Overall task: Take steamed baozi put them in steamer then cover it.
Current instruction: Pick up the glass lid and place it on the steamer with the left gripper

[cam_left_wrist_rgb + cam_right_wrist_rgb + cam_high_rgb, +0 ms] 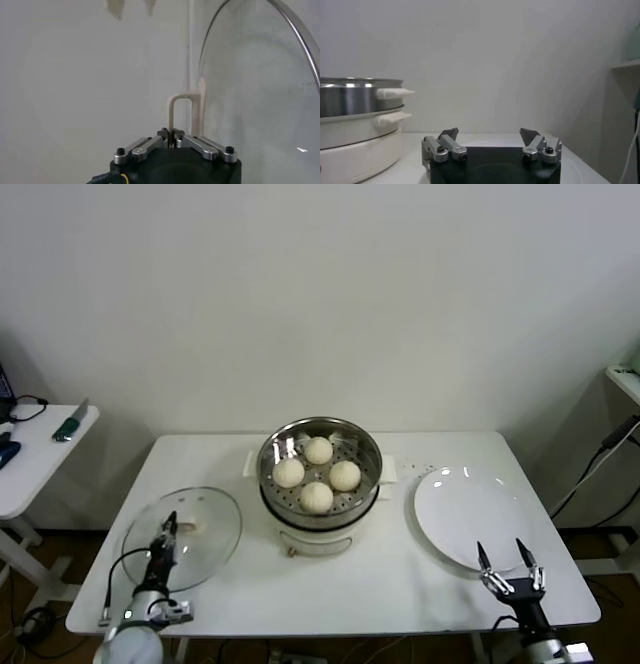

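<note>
White wall behind, white table point(330, 579) in front. Left gripper point(170, 526) down at the near left corner, pinched tight on the cream handle point(180, 112) of the cover point(205, 529): clear glass disc, thin metal rim, lying flat directly under that pincer. Ahead and to the right of it, mid-table, the steamer point(368, 446): shiny perforated steel basket on a cream pot base. Inside, four steamed baozi point(317, 496), smooth, round, cream-white, clustered close together. Right gripper point(509, 562) low at the near right edge, fingers spread wide, nothing between them, tips over the near rim of a flat white plate point(455, 509).

Seen only from the left wrist: handle as an upright loop clamped between the jaws, glass rim point(300, 42) curving alongside. Seen only from the right wrist: steamer's side handles point(394, 93) in profile, stacked, off to that pincer's left. Buns visible from the head alone.
</note>
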`<state>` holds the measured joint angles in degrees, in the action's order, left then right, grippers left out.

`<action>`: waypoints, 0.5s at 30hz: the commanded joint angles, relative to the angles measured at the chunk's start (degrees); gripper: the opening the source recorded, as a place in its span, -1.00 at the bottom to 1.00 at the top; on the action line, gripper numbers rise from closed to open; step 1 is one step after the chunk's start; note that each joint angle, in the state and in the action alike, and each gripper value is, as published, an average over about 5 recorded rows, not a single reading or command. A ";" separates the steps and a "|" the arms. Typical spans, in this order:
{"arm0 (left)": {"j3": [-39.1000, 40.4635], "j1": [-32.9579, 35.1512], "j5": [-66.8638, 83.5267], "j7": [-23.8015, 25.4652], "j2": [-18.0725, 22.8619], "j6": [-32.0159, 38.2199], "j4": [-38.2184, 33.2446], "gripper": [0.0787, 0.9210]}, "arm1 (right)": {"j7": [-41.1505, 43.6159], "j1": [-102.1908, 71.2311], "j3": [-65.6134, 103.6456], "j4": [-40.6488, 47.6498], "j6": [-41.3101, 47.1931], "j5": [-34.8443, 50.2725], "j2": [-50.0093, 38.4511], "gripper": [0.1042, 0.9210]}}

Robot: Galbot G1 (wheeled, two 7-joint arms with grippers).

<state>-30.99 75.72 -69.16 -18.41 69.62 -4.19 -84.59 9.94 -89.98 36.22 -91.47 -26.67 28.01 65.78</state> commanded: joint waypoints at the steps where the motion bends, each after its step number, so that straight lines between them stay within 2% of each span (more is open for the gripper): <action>1: -0.02 4.00 9.79 6.09 -8.49 -8.55 -16.95 -0.87 | -0.32 0.17 0.29 -0.02 0.17 -0.69 -0.42 0.76; 8: 0.48 2.54 16.63 12.76 -16.04 -19.56 -24.12 -0.87 | -1.54 0.32 0.29 0.42 0.35 -3.11 -0.38 0.76; 15: 6.19 -3.11 17.25 18.59 -17.27 -29.62 -30.28 -0.87 | -2.51 0.35 0.26 0.30 1.09 -4.70 0.02 0.76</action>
<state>-29.63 76.90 -57.31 -8.74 58.23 -18.43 -102.81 8.16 -89.65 36.47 -91.00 -26.06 25.26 65.69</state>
